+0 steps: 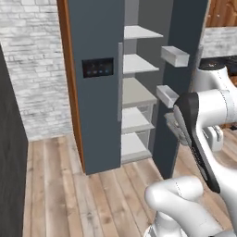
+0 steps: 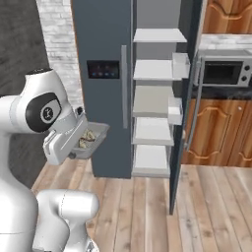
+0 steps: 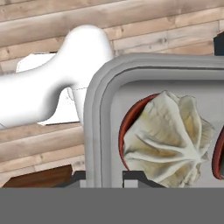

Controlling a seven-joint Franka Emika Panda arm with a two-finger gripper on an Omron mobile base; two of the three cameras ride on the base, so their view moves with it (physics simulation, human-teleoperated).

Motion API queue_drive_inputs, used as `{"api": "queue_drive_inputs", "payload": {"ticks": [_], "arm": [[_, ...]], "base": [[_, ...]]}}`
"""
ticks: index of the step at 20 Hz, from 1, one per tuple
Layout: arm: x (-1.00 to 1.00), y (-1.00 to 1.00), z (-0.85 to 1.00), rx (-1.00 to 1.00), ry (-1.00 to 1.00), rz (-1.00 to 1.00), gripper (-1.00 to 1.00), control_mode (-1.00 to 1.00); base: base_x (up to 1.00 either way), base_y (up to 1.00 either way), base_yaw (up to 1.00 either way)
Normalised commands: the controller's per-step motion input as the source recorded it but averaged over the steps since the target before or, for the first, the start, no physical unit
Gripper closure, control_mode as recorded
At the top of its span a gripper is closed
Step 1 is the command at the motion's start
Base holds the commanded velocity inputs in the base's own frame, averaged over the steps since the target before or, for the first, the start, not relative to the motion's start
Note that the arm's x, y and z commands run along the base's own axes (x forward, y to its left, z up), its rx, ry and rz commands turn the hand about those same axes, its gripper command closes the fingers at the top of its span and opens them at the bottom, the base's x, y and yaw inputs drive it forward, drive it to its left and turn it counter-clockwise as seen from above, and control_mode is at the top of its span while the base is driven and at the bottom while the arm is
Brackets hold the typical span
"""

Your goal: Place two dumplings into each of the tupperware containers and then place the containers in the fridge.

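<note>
A plank floor (image 2: 216, 206) of pale wood runs up to a white brick wall (image 1: 32, 60) in this rendered kitchen, where the slate-grey fridge (image 1: 95, 115) stands with its right door (image 2: 189, 98) swung wide. At the centre of the moment, the gripper (image 3: 103, 177) is clamped on the near wall of a tupperware container (image 2: 93, 140), a shallow rectangular tray of pale grey plastic with a rounded, double-lipped rim; the two dark finger tips sit one either side of that wall in the hand view. Inside lies a dumpling (image 3: 168, 140), cream-coloured and deeply pleated, on a dark red disc, with the edge of another red disc at the frame's right border. In the right base view the tray is carried roughly level, above the floor and just in front of the closed left door, below the dark control panel (image 2: 103, 69) with its blue lights. The white arm is folded at the elbow, forearm angled down toward the tray. Beyond, flat white shelves (image 2: 152, 101) are stacked in the open compartment, with small bins (image 1: 175, 55) projecting from the door. A microwave (image 2: 221, 73) sits over wooden cabinets (image 2: 216, 133) at right.
</note>
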Motion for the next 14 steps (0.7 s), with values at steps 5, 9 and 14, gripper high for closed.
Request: {"api": "queue_drive_inputs", "payload": {"ticks": [5,9,14], "arm": [[0.00,0.00,0.00,0.00,0.00,0.00,1.00,1.00],[0.00,0.00,0.00,0.00,0.00,0.00,1.00,1.00],[0.00,0.00,0.00,0.00,0.00,0.00,1.00,1.00]], "base": [[0.91,-0.32,0.00],[0.68,-0.15,0.00],[0.91,-0.03,0.00]]}}
